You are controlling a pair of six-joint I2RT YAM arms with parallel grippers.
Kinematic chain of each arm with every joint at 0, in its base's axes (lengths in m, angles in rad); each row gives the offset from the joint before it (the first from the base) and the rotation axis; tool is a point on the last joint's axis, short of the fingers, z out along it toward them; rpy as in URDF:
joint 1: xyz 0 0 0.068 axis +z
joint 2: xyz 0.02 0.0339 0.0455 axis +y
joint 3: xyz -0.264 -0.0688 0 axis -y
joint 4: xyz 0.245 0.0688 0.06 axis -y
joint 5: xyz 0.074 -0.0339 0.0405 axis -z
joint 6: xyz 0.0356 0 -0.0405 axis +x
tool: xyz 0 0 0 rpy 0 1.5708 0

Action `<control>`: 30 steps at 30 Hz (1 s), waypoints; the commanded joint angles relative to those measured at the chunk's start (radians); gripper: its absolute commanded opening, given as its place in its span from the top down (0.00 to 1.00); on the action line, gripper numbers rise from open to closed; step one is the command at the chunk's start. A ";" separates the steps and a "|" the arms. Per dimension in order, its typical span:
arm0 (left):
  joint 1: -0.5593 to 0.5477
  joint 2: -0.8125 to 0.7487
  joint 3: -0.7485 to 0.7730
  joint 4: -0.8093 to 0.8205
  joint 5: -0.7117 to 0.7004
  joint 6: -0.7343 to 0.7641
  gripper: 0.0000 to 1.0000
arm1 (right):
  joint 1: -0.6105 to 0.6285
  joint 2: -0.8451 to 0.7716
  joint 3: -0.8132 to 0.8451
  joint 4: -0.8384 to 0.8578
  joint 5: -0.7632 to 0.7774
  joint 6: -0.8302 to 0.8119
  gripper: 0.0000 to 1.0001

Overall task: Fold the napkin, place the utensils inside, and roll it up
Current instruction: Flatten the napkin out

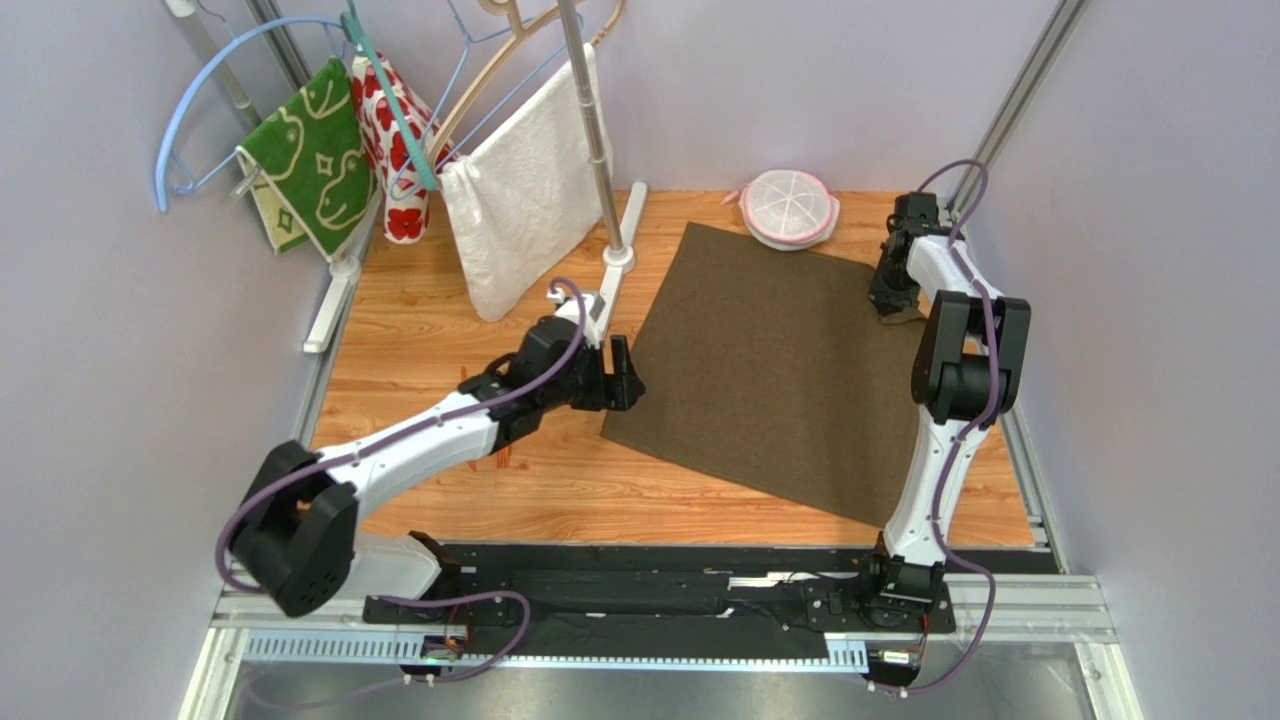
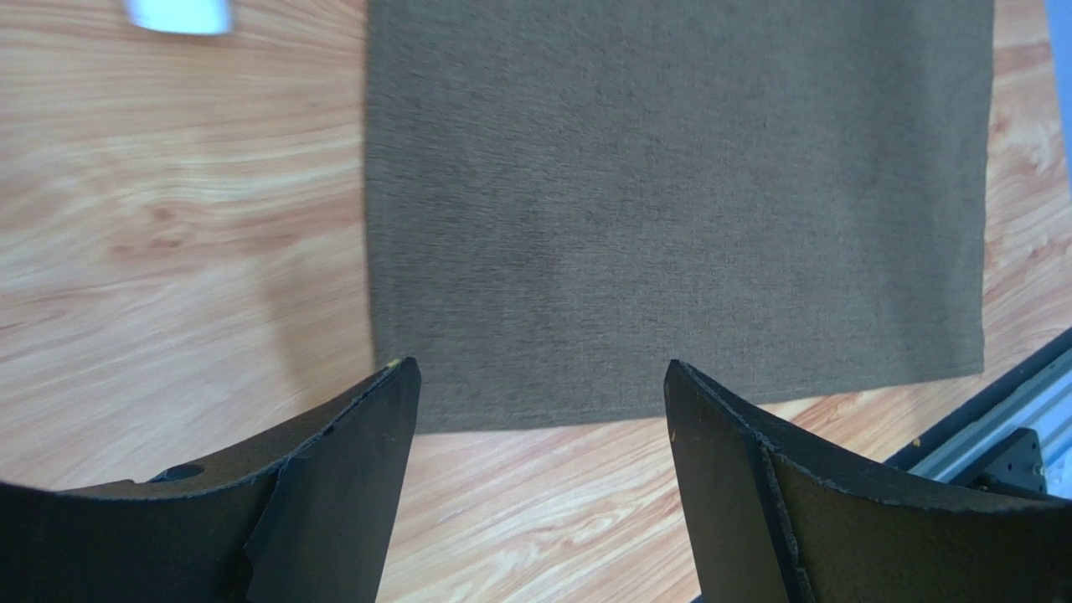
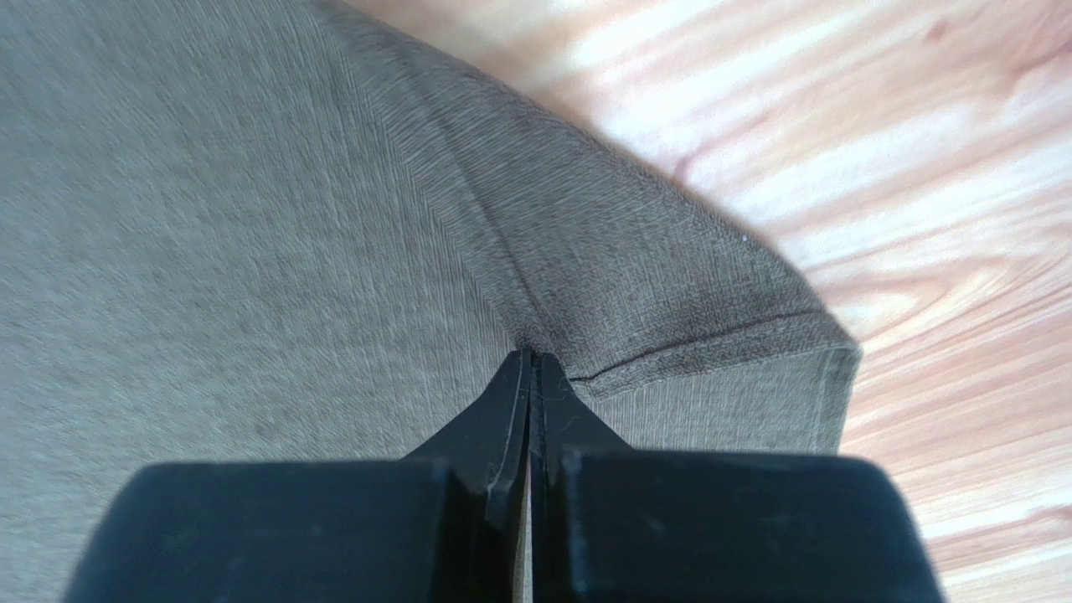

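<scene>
The napkin (image 1: 781,368) is a large dark brown cloth lying flat on the wooden table. My left gripper (image 1: 624,375) is open at its left edge. In the left wrist view the open gripper (image 2: 541,367) hovers over the napkin's near edge (image 2: 680,214), holding nothing. My right gripper (image 1: 897,297) is at the napkin's far right corner. In the right wrist view it (image 3: 531,358) is shut on a pinched ridge of napkin (image 3: 252,226) near the corner, with a small fold beside the tips. The orange utensils are partly hidden under my left arm.
A rack pole (image 1: 594,135) stands at the back left with hangers, a green patterned cloth (image 1: 316,150), a red patterned cloth (image 1: 394,143) and a white towel (image 1: 526,188). A round pink and white dish (image 1: 789,207) sits behind the napkin. Walls close both sides.
</scene>
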 commanded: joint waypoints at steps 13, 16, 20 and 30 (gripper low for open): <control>-0.112 0.270 0.089 0.244 -0.020 -0.075 0.19 | -0.106 0.110 0.300 -0.062 0.144 -0.018 0.95; -0.112 0.241 0.082 0.227 -0.032 -0.069 0.18 | -0.123 0.098 0.339 -0.066 0.140 -0.026 0.64; -0.112 0.118 0.090 0.153 -0.095 -0.025 0.17 | -0.114 -0.003 0.314 -0.047 0.056 -0.020 0.44; 0.014 -0.269 0.199 -0.345 -0.144 0.084 0.08 | 0.191 -0.459 -0.202 0.142 -0.021 0.081 0.43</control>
